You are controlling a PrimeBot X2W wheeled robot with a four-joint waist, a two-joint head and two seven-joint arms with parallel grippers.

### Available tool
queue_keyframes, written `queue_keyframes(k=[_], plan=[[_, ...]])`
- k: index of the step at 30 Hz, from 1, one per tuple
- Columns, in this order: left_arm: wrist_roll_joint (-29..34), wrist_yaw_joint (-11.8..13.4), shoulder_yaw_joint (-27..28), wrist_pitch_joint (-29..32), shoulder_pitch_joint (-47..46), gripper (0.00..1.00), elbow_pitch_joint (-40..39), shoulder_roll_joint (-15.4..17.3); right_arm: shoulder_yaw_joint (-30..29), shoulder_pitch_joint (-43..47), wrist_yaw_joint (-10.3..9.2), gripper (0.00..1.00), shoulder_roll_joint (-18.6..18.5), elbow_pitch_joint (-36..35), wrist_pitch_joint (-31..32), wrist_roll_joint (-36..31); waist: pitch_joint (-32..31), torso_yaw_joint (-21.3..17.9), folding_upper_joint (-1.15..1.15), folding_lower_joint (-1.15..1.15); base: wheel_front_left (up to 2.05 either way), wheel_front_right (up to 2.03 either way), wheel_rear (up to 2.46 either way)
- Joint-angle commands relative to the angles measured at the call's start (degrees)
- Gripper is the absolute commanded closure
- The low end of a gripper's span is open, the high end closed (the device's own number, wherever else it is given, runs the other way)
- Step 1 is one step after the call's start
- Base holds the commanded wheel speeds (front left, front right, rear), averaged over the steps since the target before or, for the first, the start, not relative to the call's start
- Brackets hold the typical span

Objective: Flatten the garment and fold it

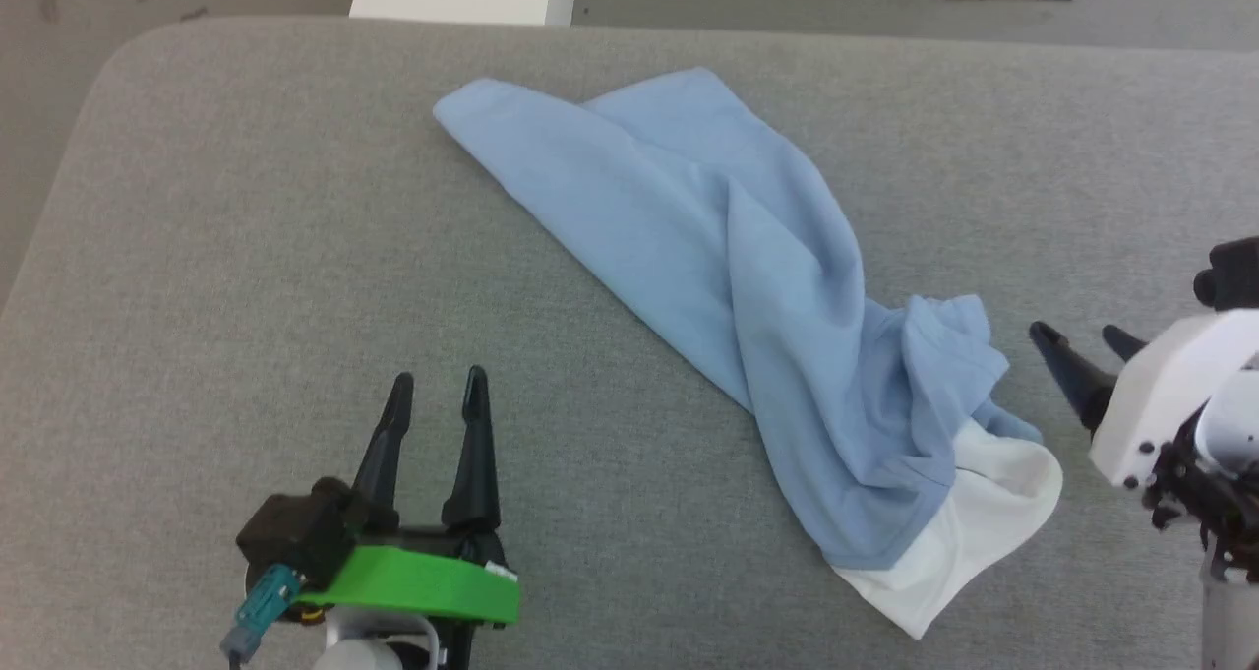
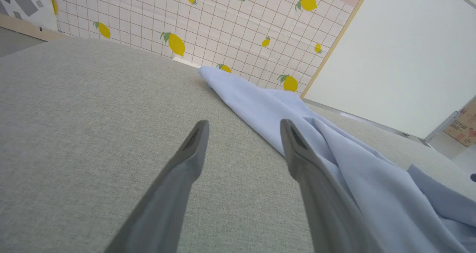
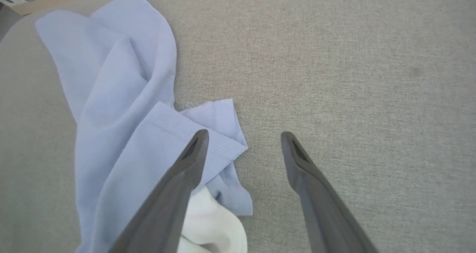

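Grey fabric counter [image 1: 246, 208] holds the light blue soft knit T-shirt with a white inside [image 1: 748, 286], crumpled from far middle to near right. The left gripper [image 1: 439, 377] and the right gripper [image 1: 1074, 330] are spread apart, empty. Pinching two layers could leave it bunched.

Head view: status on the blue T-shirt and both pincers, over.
Left pincer open, empty. Right pincer open, empty, beside bunched hem. Light blue soft-knit T-shirt crumpled, not flattened, white panel showing. Nothing in the way.
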Motion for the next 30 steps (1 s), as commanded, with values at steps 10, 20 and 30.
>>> queue_keyframes(k=[10, 20, 30], plan=[[-0.1, -0.1, -1.2, -0.2, -2.6, 0.0, 0.8, -0.1, 4.1, -5.1, -0.09, 0.0, -3.4, 11.1, -1.5, -2.4, 3.8, 4.6, 0.0, 0.0, 0.0, 0.0, 0.0], [-0.8, 0.5, -1.7, -0.2, -3.4, 0.0, 0.6, -0.1, 3.6, -6.0, -0.09, 1.0, -4.2, 17.8, -2.8, -5.2, 4.8, 5.7, 0.0, 0.0, 0.0, 0.0, 0.0], [-0.2, 0.3, -0.3, -0.2, -3.0, 0.0, 0.6, -0.1, 0.5, -11.3, -0.09, 1.0, -3.0, 13.3, -8.1, -1.5, 3.1, 2.1, 0.0, 0.0, 0.0, 0.0, 0.0]])
